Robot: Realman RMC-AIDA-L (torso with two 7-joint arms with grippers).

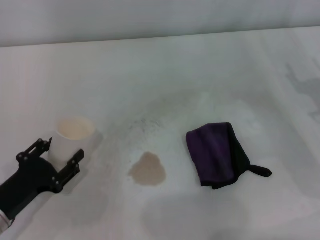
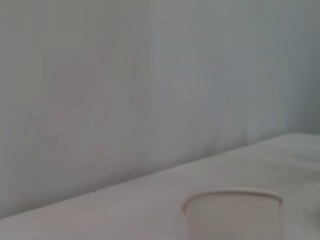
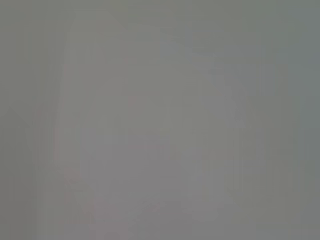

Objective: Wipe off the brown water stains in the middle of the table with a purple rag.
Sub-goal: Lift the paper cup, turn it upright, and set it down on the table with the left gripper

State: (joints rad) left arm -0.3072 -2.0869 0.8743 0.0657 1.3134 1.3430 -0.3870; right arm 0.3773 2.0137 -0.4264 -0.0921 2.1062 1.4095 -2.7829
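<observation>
The light-brown roundish stain (image 1: 148,170) lies mid-table (image 1: 165,75), the crumpled dark purple rag (image 1: 217,155) just to its right. The left gripper (image 1: 59,160), black fingers (image 1: 70,167) closed, grips a white paper cup (image 1: 72,137).

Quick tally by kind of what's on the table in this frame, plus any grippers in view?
Paper cup: 1
Purple rag: 1
Brown water stains: 1 blotch
Left gripper: 1, jaws closed around the cup
Right gripper: 0 in view
Total: 3 things on the table, 1 gripper
</observation>
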